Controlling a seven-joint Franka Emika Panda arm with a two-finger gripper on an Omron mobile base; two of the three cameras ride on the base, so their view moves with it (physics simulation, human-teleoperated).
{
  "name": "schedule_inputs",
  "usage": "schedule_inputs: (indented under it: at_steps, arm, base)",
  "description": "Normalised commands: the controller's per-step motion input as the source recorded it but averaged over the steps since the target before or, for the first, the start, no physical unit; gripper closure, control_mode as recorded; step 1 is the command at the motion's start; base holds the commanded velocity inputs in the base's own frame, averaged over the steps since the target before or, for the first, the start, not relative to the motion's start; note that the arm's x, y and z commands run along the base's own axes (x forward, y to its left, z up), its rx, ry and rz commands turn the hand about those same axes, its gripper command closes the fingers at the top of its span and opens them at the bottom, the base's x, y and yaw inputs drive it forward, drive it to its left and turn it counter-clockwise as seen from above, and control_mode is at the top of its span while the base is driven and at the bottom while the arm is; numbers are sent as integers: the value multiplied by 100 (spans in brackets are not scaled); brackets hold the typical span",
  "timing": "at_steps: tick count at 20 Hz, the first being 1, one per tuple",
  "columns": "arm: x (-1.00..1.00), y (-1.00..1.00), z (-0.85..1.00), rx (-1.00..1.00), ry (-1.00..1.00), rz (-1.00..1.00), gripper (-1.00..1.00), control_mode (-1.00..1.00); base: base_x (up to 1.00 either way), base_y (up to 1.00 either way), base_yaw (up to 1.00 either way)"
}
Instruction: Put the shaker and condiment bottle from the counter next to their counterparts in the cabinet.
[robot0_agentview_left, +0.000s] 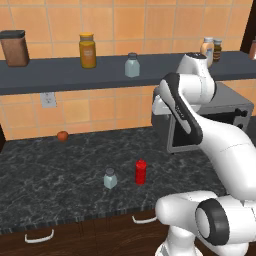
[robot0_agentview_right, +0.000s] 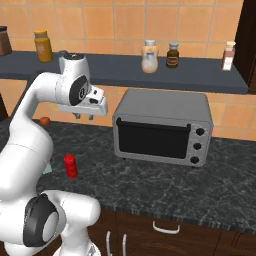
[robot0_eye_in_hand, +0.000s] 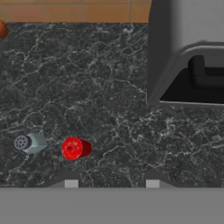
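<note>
Gripper (robot0_agentview_right: 85, 116) hangs high over the counter (robot0_agentview_left: 50, 170), fingertips spread and empty, shaker (robot0_agentview_left: 110, 178) and red bottle (robot0_agentview_left: 141, 172) standing just beside each other below; descending on one risks knocking over its close neighbour.

- The white arm (robot0_agentview_left: 220, 140) rises from its base, bends at a dark elbow and folds back over itself.
- The wrist is level, with the hand pointing straight down.
- The gripper (robot0_agentview_right: 84, 117) hangs high in the air, holding nothing.
- Its two fingers (robot0_eye_in_hand: 71, 183) stand well apart, open.
</note>
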Motion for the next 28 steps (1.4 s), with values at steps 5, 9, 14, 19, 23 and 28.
schedule_inputs:
  at_steps: [5,9,14,19,23,28]
  arm:
    - [-2,0,0,0,0,0,-100,-100]
    - [-12,0,0,0,-4,0,-100,-100]
    - [-39,-1,0,0,-15,0,-100,-100]
    - [-49,-2,-3,0,-6,0,-100,-100]
    - [-42,-1,-16,1,0,1,-100,-100]
    - [-22,0,-26,0,-1,9,-100,-100]
  base:
    - [0,0,0]
    - [0,0,0]
    - [0,0,0]
    - [0,0,0]
    - [0,0,0]
    - [0,0,0]
